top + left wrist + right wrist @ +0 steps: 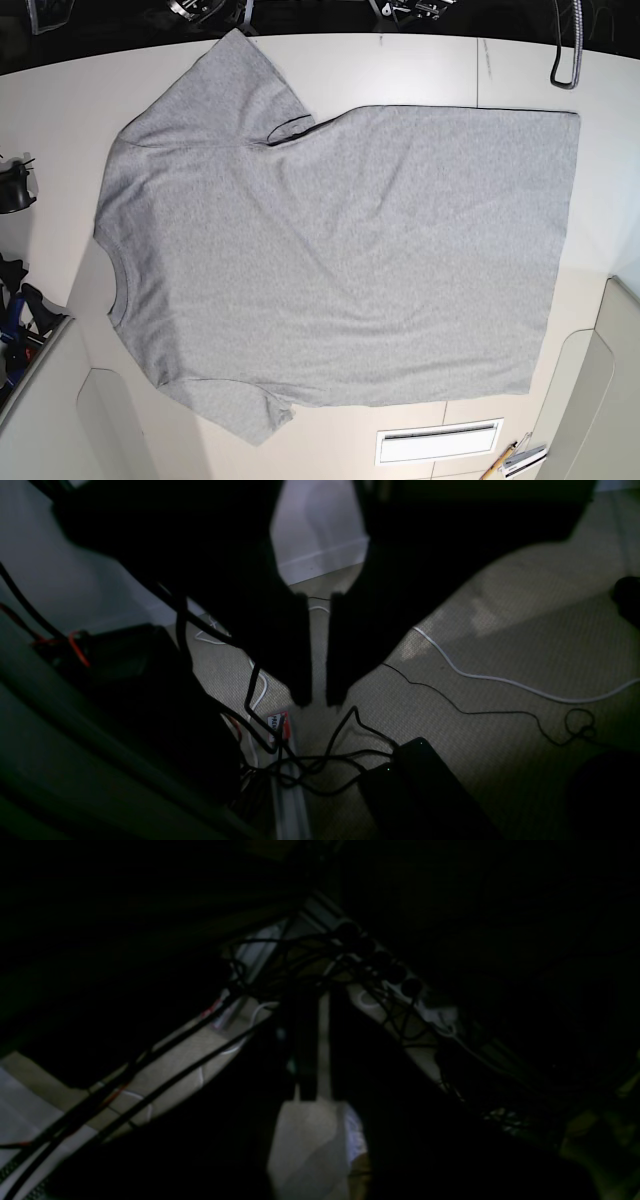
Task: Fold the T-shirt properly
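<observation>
We see the T-shirt (330, 250) spread flat, plain side up, across the middle of the white desk (420, 65), collar toward the frame's left. The left pincer (319, 702) hangs over carpet, fingers slightly parted, holding nothing. The right pincer (320, 1097) looks empty and slightly parted, though darkness hampers us.

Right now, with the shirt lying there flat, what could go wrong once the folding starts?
The T-shirt covers most of the table, with its hem close to the right edge, so a pull could drag it over the edge. The left gripper hangs over loose floor cables, which might snag the arm.
</observation>
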`<state>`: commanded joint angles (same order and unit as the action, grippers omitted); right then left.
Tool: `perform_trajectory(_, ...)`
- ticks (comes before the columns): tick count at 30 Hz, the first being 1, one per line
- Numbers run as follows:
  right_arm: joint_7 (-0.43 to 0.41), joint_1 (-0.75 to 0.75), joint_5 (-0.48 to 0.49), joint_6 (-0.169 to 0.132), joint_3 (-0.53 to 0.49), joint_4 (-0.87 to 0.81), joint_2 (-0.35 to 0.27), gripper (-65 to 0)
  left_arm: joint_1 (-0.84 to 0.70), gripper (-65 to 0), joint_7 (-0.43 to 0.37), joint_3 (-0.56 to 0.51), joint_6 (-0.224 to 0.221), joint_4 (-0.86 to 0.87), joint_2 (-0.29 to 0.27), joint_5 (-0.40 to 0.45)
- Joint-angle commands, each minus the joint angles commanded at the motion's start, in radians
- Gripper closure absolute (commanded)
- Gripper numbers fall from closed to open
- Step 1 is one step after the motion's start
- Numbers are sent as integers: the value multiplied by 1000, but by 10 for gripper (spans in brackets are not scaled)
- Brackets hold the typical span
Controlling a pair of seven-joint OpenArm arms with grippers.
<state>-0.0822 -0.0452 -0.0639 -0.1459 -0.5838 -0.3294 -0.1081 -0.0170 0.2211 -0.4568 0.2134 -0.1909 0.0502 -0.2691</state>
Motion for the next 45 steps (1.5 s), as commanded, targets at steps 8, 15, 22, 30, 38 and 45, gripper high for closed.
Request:
perform_trajectory(8,0,-14,0,0,0,-4,-8,-32,-5,-58,0,0,0,0,22,-4)
perform_trajectory(15,0,-83,0,-20,0,-75,-60,-32,-54,-58,0,0,0,-44,53,-35)
perform_trajectory(22,0,-235,0,-19,0,-303,-166,-32,-208,-58,1,0,-1,-307,161,-169)
perform_trajectory(30,7,-425,3,-19,0,-601,-315,-32,-467,-58,73,259,12,-660,233,-213)
perform_trajectory(38,8,-591,64,-27,0,-840,-461,-32,-733,-58,76,447,53,-895,233,-213)
perform_trajectory(45,45,-721,65,-53,2,-1070,-584,-32,-990,-58,79,544,71,-1193,233,-214)
